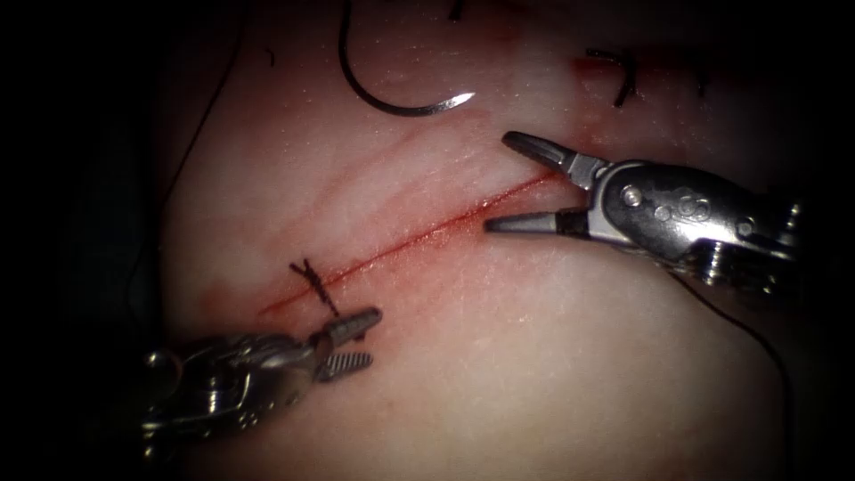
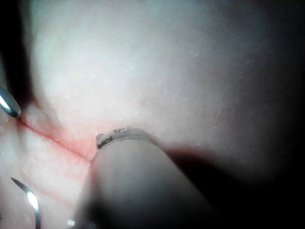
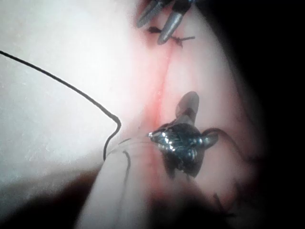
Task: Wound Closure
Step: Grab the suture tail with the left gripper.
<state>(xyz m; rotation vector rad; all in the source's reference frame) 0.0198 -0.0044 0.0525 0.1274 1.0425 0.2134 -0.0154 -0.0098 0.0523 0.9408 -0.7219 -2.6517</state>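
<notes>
Left tool [image 1: 354, 342]: my jaws slightly parted, empty, by the tied stitch [image 1: 313, 283] at the cut's [image 1: 419, 239] left end.
Right tool [image 1: 508, 183]: my jaws wide, empty, astride the cut.
Needle [image 1: 392, 100]: farthest, lying free on tissue [image 1: 534, 356], unheld.

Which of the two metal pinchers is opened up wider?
The right arm's tool, the one coming in from the picture's right: its jaws gape wide across the cut. The left arm's tool is only slightly open.

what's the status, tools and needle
Left tool open, holds nothing, by the knotted stitch. Right tool open, empty, jaws straddling the cut. Needle lies free on the tissue, above the cut.
</notes>
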